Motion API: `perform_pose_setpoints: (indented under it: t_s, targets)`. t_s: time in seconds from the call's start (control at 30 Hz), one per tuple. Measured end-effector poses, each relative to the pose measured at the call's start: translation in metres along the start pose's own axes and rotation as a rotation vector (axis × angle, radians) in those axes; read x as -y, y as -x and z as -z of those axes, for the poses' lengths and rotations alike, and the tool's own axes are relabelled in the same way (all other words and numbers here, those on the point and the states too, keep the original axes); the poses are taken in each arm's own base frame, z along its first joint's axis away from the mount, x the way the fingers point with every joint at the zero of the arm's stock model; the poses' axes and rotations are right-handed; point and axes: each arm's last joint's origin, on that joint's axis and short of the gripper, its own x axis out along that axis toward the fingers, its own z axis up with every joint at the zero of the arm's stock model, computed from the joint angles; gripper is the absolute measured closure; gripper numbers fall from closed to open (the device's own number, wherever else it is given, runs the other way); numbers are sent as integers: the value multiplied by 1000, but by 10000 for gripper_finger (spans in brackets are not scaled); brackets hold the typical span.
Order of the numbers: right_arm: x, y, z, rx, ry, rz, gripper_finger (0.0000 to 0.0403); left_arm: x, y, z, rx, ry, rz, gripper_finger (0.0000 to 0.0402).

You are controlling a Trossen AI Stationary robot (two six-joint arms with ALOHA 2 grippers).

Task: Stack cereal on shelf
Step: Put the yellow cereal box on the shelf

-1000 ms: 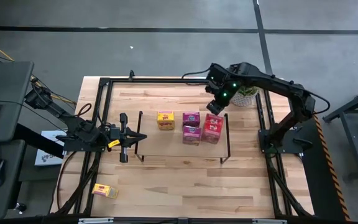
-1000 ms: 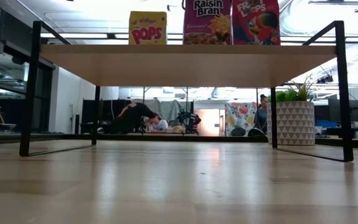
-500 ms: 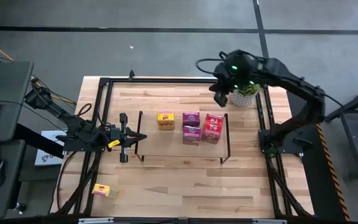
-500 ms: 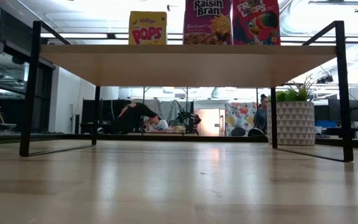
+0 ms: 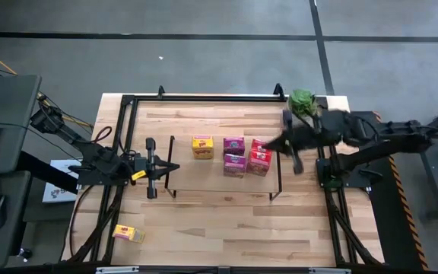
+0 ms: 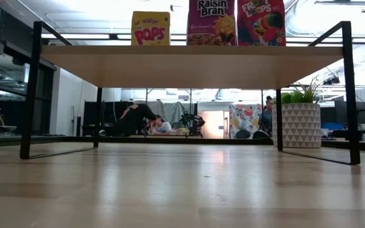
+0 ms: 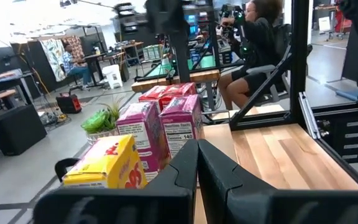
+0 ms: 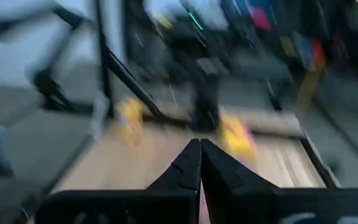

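Five cereal boxes stand upright on the shelf (image 5: 204, 179): a yellow one (image 5: 202, 147), two magenta ones (image 5: 234, 154) and two red ones (image 5: 261, 154). Another yellow box (image 5: 128, 234) lies on the table near its front left corner. My left gripper (image 5: 172, 168) is shut and empty, level at the shelf's left end, pointing along the boxes (image 7: 138, 127). My right gripper (image 5: 274, 146), blurred, is shut and empty above the shelf's right end, beside the red boxes. In the low view the shelf board (image 6: 195, 63) carries the box fronts (image 6: 211, 22).
A potted green plant (image 5: 303, 101) stands at the table's far right, close behind my right arm. A black frame (image 5: 128, 137) runs around the tabletop. Bare wood lies in front of the shelf. People sit in the room beyond the table.
My right gripper has risen from above the red boxes, swung toward the far edge near the plant, then come back beside the red boxes, tipping from pointing down to nearly level. It stays shut. The boxes have not moved.
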Motion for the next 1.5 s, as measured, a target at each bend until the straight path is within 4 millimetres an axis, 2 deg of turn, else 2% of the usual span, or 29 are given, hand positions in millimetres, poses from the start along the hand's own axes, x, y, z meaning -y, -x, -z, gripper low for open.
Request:
perform_pose_setpoints:
  t_s: [0.13, 0.23, 0.4, 0.53, 0.67, 0.83, 1.17, 1.33, 1.5]
  targets:
    - [-27, 5, 17, 266, 116, -125, 403, -1, 0, -2, 18, -6, -23, 399]
    - [-43, 5, 32, 388, 178, -180, 403, -1, 0, -3, 20, -5, -27, 399]
    - [-60, -3, 59, 405, 205, -250, 402, -1, 0, -3, 20, -4, -29, 399]
    - [-68, -11, 74, 373, 250, -206, 402, -1, 0, -3, 20, -2, -29, 399]
    - [-76, -17, 80, 362, 319, -83, 402, -1, 0, -3, 20, -2, -29, 399]
    - [-79, -20, 78, 343, 289, 124, 402, -1, 0, -3, 20, -2, -29, 399]
    - [-80, -20, 77, 359, 267, 154, 402, -1, 0, -4, 24, -31, -31, 396]
    - [-80, -20, 77, 359, 266, 153, 402, -6, 0, -25, 46, -32, -31, 354]
    - [-80, -20, 77, 356, 237, 146, 402, -11, 2, -46, 1, -70, 16, 259]
